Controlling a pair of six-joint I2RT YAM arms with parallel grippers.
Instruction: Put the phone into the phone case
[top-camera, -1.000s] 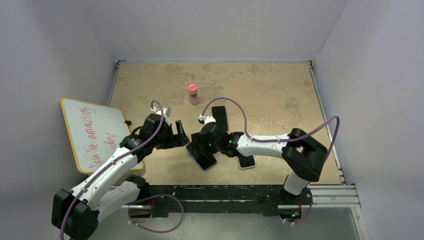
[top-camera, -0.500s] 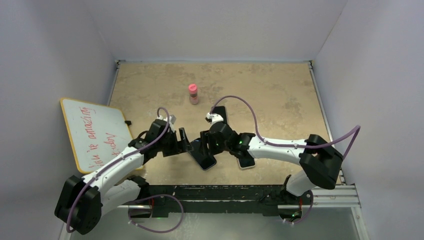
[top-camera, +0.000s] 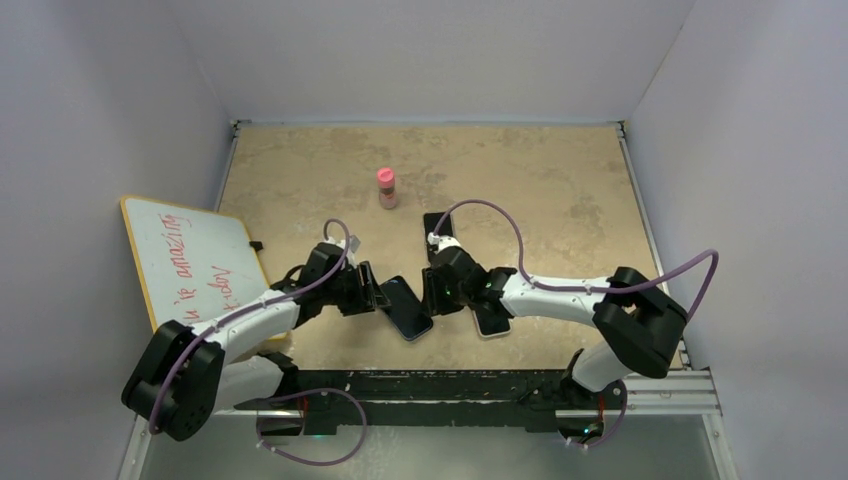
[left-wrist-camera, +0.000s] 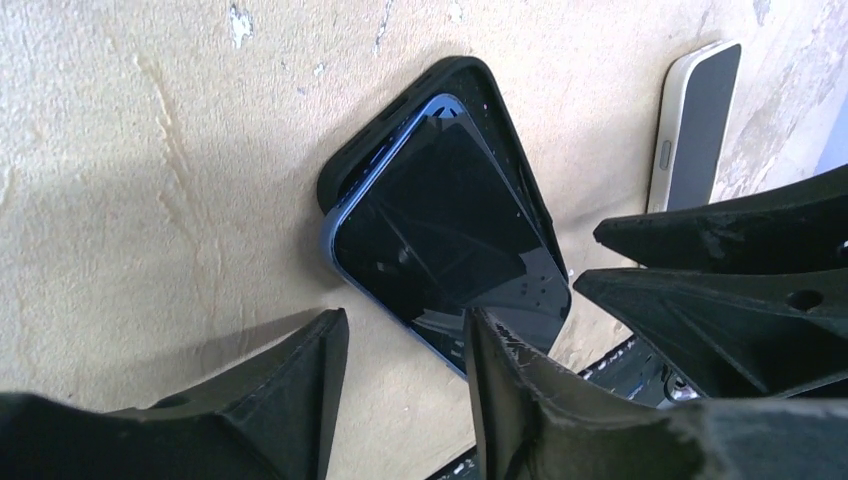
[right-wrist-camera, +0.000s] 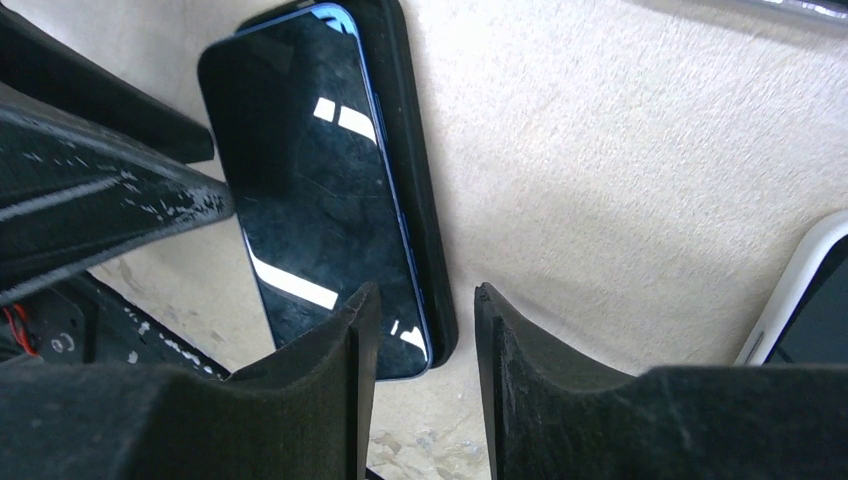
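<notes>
A blue-edged phone (top-camera: 407, 307) lies screen up on a black phone case (top-camera: 392, 289) near the table's front middle. In the left wrist view the phone (left-wrist-camera: 450, 235) sits askew on the case (left-wrist-camera: 482, 88), with one long edge out over the case's rim. In the right wrist view the case (right-wrist-camera: 418, 200) shows along the phone's (right-wrist-camera: 310, 200) right side. My left gripper (top-camera: 372, 292) (left-wrist-camera: 405, 345) is open and empty at the phone's left edge. My right gripper (top-camera: 441, 291) (right-wrist-camera: 425, 310) is open and empty at the phone's right edge.
A white-cased phone (top-camera: 490, 320) (left-wrist-camera: 695, 120) lies just right of the right gripper. A second black phone (top-camera: 439, 232) lies behind it. A pink bottle (top-camera: 386, 187) stands further back. A whiteboard (top-camera: 190, 260) leans at the left edge.
The right gripper has moved right, off the phone, uncovering it. The left gripper has moved right and nearer, up to the phone's left edge.
</notes>
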